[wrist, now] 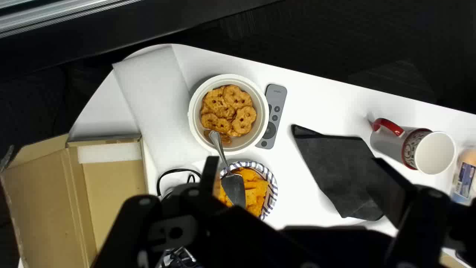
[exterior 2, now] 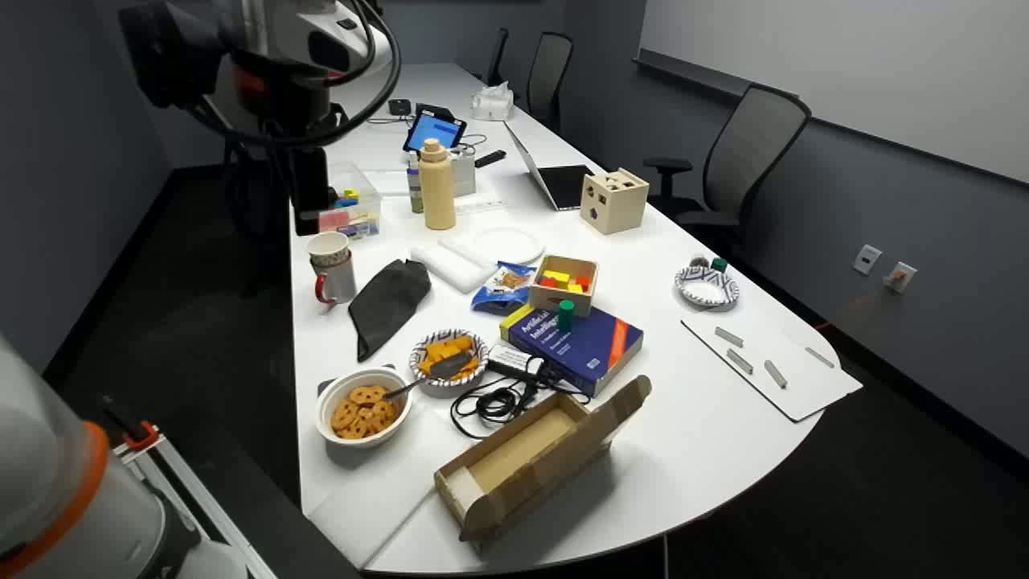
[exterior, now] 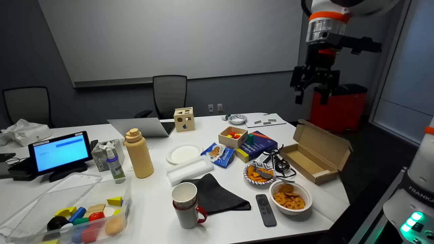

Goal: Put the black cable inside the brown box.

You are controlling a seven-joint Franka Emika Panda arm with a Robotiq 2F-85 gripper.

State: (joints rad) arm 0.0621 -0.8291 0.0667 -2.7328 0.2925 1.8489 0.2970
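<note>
Wrist view: pincer (wrist: 294, 161) partly hides black cable (wrist: 178, 170); brown box (wrist: 80, 203) cut off below.

"FRANKA" on the white robot base (exterior: 413, 204), "Artificial Intelligence" on the blue book (exterior 2: 593, 344).

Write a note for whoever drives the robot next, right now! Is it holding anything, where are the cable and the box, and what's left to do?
End effector: open, raised, holding nothing.
Black cable: looped on the white table, beside the brown box and near the blue book.
Brown box: on the white table, lid open.
Done: no part of the transfer yet; the black cable is outside.
Left: grip the black cable, lift it, lower it into the brown box, let go.
</note>
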